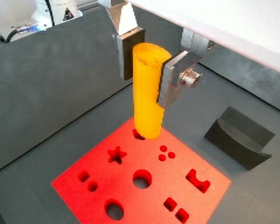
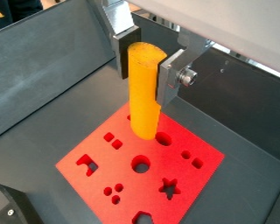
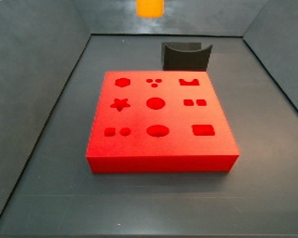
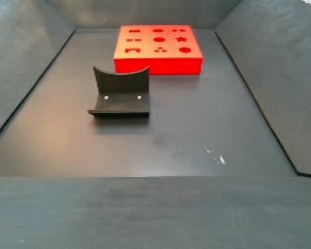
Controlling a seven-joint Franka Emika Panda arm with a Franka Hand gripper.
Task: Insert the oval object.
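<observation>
The oval object (image 1: 147,92), a smooth orange-yellow peg, hangs upright in the air, clamped between the silver finger plates of the gripper (image 1: 149,83). Both wrist views show the plates pressed against its opposite sides near its upper end, with the peg's lower end pointing down over the red block (image 1: 143,179). In a wrist view the lower end (image 2: 146,131) reads just above the block's top face, near one corner and beside a round hole (image 2: 164,138); whether it touches the surface cannot be told.

In a side view only the bottom tip of the peg (image 3: 151,7) shows, at the 12 o'clock edge, well above and beyond the block (image 3: 160,121); the gripper itself is out of that view.

The block lies flat on the dark floor, its top face cut with shaped holes: a star (image 3: 120,104), circles, squares and groups of small dots.

The dark grey curved holder (image 3: 185,54) stands just beyond the block, at about 1 o'clock from it in that side view. In a side view from the opposite end, the holder (image 4: 120,92) sits at about 7 o'clock from the block (image 4: 159,47), apart from it.
</observation>
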